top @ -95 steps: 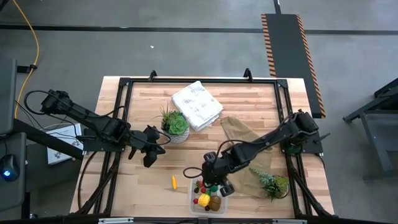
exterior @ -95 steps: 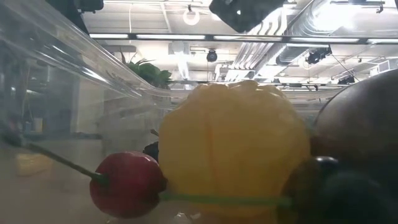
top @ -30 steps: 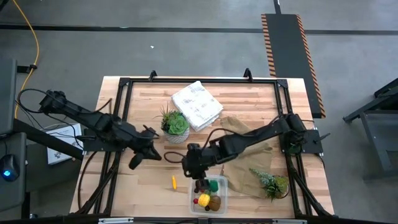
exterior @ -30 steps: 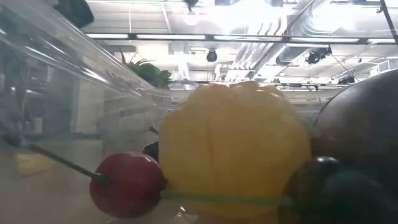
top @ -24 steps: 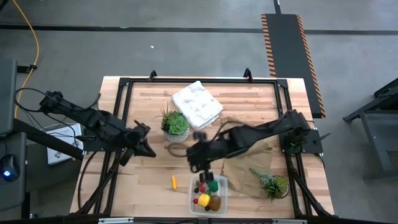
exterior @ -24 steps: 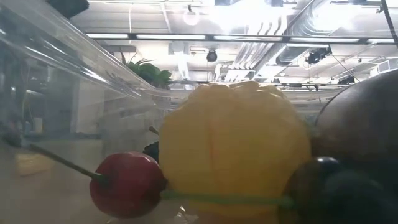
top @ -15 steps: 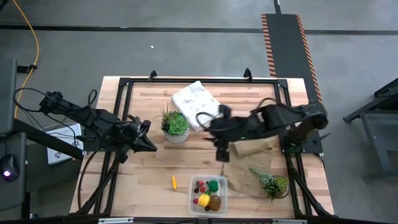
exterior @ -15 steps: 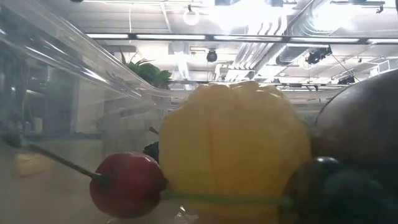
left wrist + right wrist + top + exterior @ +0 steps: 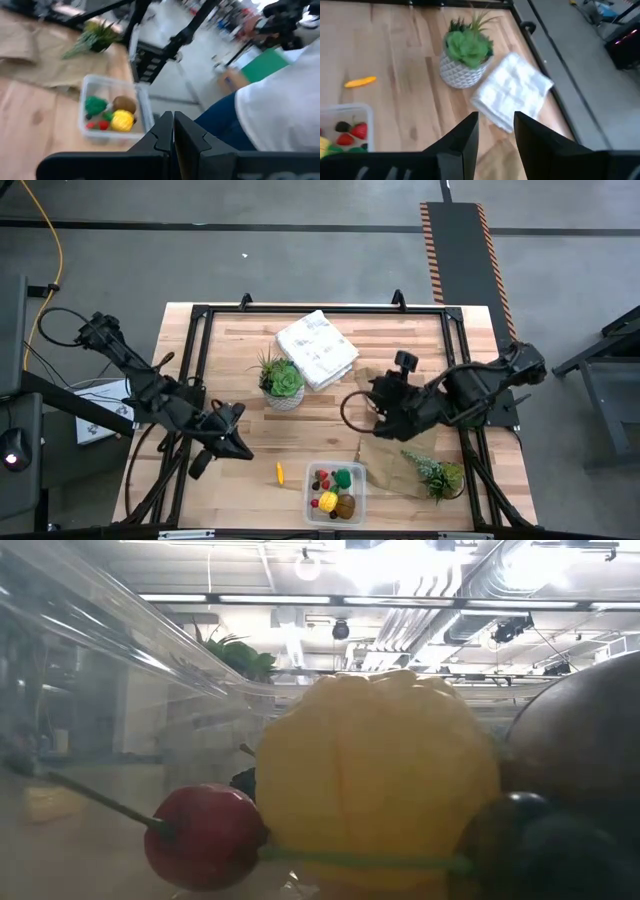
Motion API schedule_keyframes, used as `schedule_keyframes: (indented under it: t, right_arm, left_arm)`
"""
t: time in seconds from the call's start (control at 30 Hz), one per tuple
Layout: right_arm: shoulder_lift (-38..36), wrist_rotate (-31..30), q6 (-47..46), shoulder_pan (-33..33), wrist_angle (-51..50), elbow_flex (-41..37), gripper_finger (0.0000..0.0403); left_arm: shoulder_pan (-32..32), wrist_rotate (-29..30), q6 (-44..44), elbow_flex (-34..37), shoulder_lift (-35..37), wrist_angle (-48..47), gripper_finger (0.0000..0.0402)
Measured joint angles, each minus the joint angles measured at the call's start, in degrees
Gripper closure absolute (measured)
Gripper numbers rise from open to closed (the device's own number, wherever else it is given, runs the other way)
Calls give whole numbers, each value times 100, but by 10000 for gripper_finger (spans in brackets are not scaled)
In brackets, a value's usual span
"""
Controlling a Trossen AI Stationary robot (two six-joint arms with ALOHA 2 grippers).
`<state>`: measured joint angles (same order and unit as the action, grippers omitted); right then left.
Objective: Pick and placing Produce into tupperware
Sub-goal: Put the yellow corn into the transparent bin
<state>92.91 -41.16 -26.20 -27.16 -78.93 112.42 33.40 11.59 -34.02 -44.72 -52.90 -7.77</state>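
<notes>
Clear tupperware (image 9: pixel 336 492) is seen at the table's near edge, filled with the lemon (image 9: pixel 327 501), broccoli (image 9: pixel 343 477), kiwi (image 9: pixel 346 505) and berries (image 9: pixel 321 481). One orange stick (image 9: pixel 280 472) is left just beside it. Left gripper (image 9: pixel 238 449) is pressed together near the stick; right gripper (image 9: pixel 382 402) is spread, empty, over brown paper (image 9: pixel 392 455).

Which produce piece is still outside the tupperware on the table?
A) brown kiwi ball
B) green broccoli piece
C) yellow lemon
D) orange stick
D: the orange stick lies on the bare wood just beside the tupperware, toward the left arm's side, while the lemon, the green piece and the kiwi ball sit inside it.
</notes>
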Motion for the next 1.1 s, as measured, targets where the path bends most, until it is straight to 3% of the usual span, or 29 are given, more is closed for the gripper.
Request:
schedule_keyframes:
  t: [0.17, 0.33, 0.43, 0.57, 0.77, 0.9, 1.1]
  right_arm:
    - [-948, 353, -223, 8, 1786, -2124, 286]
    - [-1963, 2120, -342, 483, 3930, -3973, 286]
    - [-2345, 2791, -484, 789, 4424, -4584, 286]
    - [-2607, 2929, -329, 1021, 4527, -4888, 286]
    - [-2627, 2759, 80, 1387, 4194, -4920, 286]
    - [-2643, 2615, 15, 1792, 4064, -5027, 286]
    - [-2735, 2826, -734, 2099, 5668, -6173, 298]
  left_arm:
    - [238, 419, 84, -1357, -550, -1765, 397]
    - [224, 445, 617, -2935, -1252, -3445, 396]
    - [224, 453, 1098, -3753, -1656, -4355, 393]
    - [222, 514, 1323, -4529, -2138, -5342, 358]
    - [7, 693, 1551, -4875, -2606, -6114, 268]
    - [-376, 237, 2266, -4737, -2762, -6288, 234]
    - [-1009, -712, 2988, -4274, -2868, -6269, 225]
